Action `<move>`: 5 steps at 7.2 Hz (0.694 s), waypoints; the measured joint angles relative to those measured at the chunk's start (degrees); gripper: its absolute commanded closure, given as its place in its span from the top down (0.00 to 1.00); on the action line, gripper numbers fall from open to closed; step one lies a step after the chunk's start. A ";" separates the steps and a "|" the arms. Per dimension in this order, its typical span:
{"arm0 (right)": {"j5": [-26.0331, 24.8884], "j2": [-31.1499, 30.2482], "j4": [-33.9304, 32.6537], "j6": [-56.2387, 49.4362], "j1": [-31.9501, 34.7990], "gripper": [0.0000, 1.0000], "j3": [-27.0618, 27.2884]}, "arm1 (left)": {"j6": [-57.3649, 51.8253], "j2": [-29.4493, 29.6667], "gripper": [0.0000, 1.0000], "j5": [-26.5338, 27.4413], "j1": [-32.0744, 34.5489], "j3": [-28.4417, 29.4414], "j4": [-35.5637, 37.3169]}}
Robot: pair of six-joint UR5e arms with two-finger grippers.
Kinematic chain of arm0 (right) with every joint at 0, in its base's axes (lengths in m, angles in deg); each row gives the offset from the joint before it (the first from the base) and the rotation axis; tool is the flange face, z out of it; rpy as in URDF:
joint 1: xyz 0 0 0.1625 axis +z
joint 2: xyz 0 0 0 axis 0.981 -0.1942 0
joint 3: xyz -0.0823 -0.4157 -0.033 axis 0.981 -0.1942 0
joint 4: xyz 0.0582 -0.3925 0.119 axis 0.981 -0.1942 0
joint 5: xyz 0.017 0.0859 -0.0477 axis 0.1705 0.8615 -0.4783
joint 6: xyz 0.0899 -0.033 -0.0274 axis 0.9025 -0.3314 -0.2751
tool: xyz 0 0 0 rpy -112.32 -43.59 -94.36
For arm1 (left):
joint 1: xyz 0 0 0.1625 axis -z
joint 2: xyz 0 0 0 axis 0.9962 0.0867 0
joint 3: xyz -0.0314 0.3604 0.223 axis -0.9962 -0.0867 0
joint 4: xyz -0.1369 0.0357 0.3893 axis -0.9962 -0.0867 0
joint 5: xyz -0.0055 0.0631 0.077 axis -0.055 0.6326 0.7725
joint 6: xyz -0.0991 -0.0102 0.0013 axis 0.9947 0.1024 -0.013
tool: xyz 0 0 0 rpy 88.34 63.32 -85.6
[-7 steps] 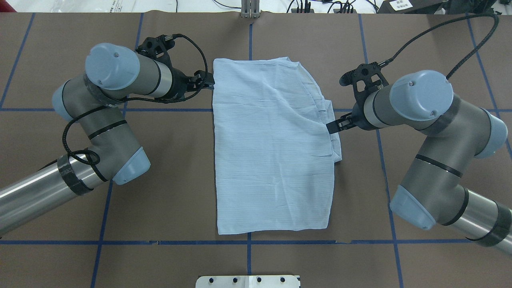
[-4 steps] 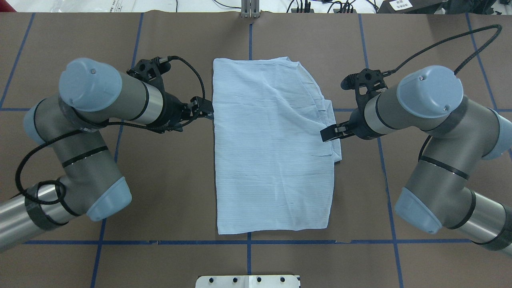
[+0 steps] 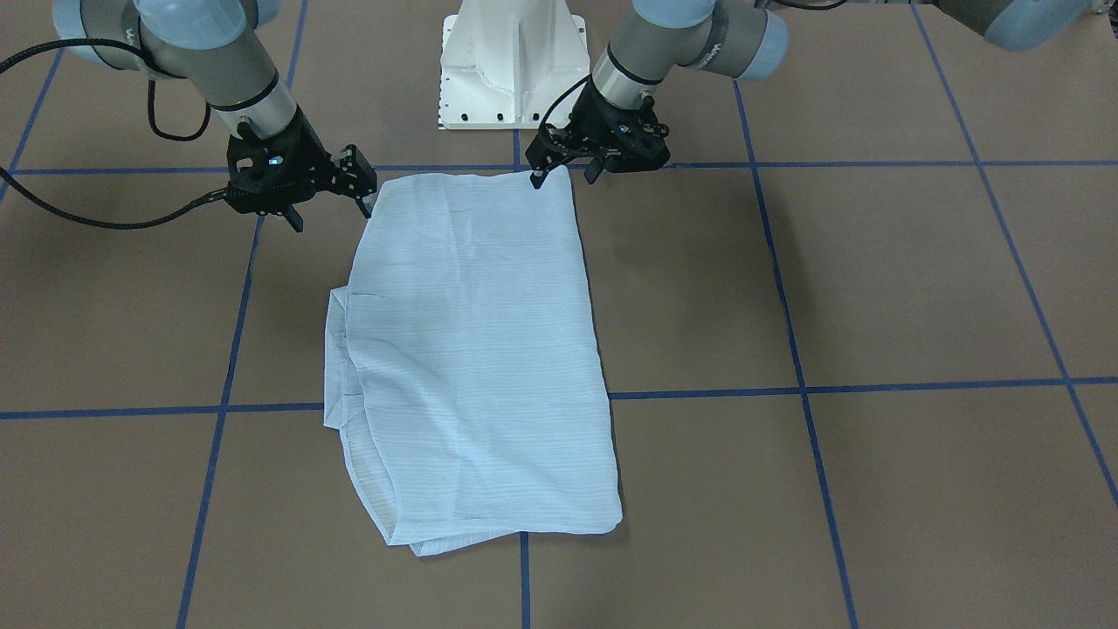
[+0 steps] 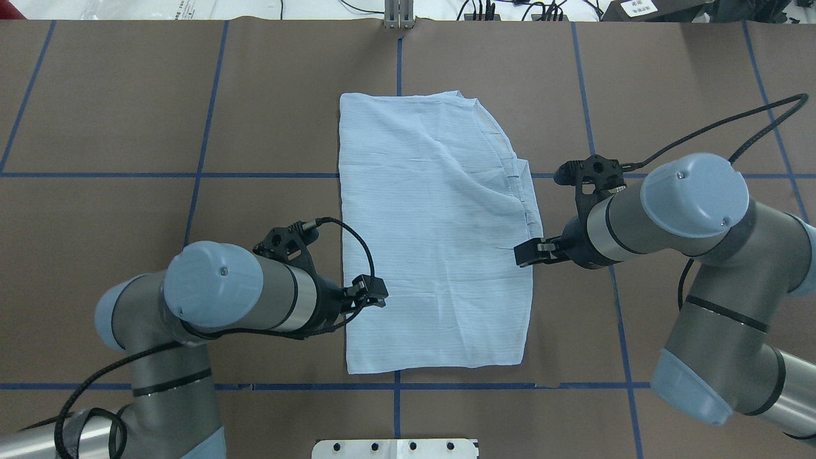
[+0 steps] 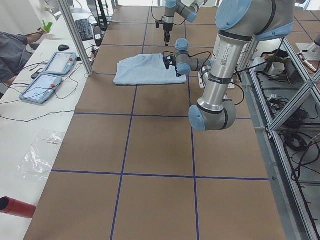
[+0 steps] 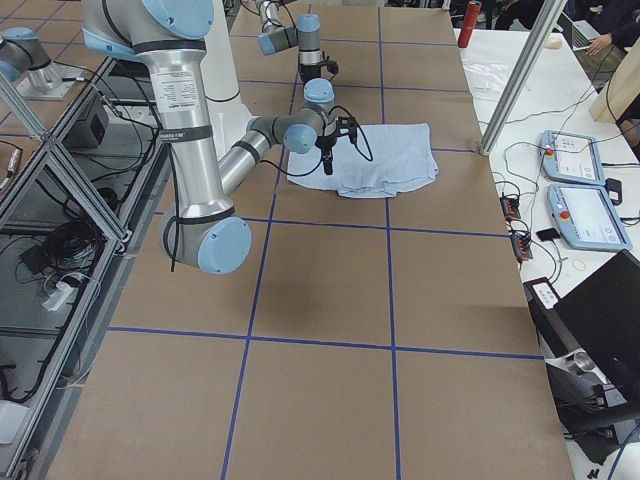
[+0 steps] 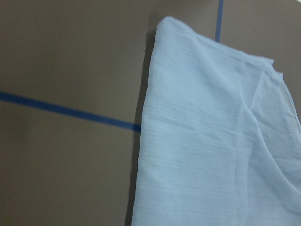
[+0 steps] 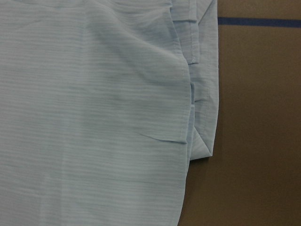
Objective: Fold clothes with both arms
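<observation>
Nearest, by the white pedestal base [image 3: 515, 61], the grey-silver jointed left arm [image 4: 217, 296] and right arm [image 4: 688, 197] are reaching in over the brown paper-covered worktop [image 4: 127, 95]. The black two-finger left pincer [image 3: 563, 177] is hanging released, fingers spread, at the left edge of the pale blue, finely striped shirt [image 4: 433, 242]. The right pincer [image 3: 332, 217] is hanging equally released at its right edge. The shirt is lying flat mid-worktop, folded into a long rectangle. Its long axis is running away from the robot, with under-layers peeking out along its right side. Blue tape lines [image 4: 127, 173] are gridding the surface. Beyond the far edge, black cables [image 4: 484, 9] are lying on a white bench [image 4: 306, 7].
</observation>
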 measured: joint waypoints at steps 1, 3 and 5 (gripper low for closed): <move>-0.04 -0.40 0.04 1.24 -0.71 1.00 0.46 | 1.20 -0.53 0.88 1.84 -3.07 0.13 0.09; 0.17 -0.56 0.07 2.13 -1.30 1.00 0.81 | 1.82 -1.03 0.76 3.18 -6.11 1.24 0.26; 0.22 -0.54 0.13 2.51 -1.49 1.00 0.88 | 1.88 -1.05 0.67 3.41 -6.71 2.24 0.74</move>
